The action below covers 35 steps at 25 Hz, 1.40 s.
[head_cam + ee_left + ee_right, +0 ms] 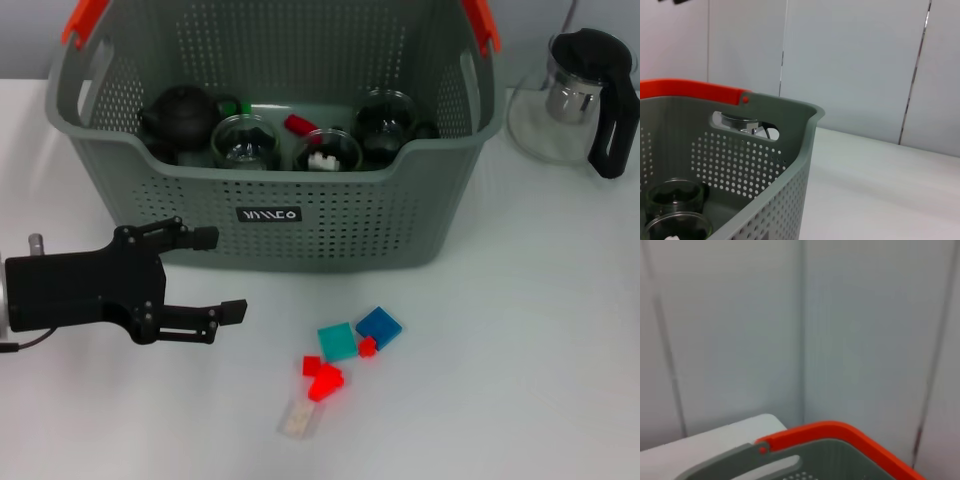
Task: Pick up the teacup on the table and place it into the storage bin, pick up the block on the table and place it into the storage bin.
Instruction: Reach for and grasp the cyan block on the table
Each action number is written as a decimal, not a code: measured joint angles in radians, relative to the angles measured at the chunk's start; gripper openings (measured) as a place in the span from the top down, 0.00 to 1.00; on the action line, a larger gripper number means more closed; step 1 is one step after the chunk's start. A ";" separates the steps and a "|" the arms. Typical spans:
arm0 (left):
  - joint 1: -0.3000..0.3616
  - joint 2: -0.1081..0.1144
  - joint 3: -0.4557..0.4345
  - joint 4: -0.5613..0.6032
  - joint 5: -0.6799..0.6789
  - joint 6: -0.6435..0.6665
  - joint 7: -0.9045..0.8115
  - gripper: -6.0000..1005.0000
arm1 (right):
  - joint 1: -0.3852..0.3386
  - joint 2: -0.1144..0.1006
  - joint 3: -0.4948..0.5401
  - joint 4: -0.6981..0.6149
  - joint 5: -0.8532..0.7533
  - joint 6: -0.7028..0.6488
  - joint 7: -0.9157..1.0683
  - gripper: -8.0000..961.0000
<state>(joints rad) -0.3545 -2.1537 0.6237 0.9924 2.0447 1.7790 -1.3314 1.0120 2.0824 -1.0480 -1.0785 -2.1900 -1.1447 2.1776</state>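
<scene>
Your left tool [212, 274] sits open and empty low over the table [520, 350] beside the storage bin [330, 225]; blocks [350, 355] lie clustered (touching), so you risk nudging neighbours or pinching two.

a glass teapot [572, 95] with a black lid and black handle is seen standing upright on the white counter [520, 330] at the far right. a dark round teapot [180, 115] is seen among the glassware at the left, and a green piece [243, 106] lies just beside it. behind the counter, a pale panelled wall [855, 60] with vertical seams is shown in both wrist views. nothing else outside the task can be told apart with certainty.
</scene>
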 joint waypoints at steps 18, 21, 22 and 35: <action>0.008 0.000 -0.006 0.000 0.000 0.016 0.000 0.06 | -0.329 -0.042 0.012 -0.348 0.064 -0.773 -0.109 0.05; 0.008 0.000 -0.004 -0.004 0.000 0.013 0.000 0.06 | -0.353 -0.026 0.004 -0.316 -0.011 -0.778 -0.122 0.05; 0.008 0.000 -0.002 -0.005 0.000 0.011 0.000 0.06 | -0.356 -0.015 0.001 -0.303 -0.040 -0.775 -0.131 0.05; 0.008 -0.004 0.003 -0.011 0.014 0.017 0.010 0.06 | -0.304 0.019 -0.208 0.039 -0.138 -0.479 -0.191 0.05</action>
<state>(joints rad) -0.3460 -2.1575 0.6264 0.9816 2.0582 1.7963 -1.3216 0.7080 2.1018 -1.2556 -1.0390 -2.3282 -1.6235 1.9866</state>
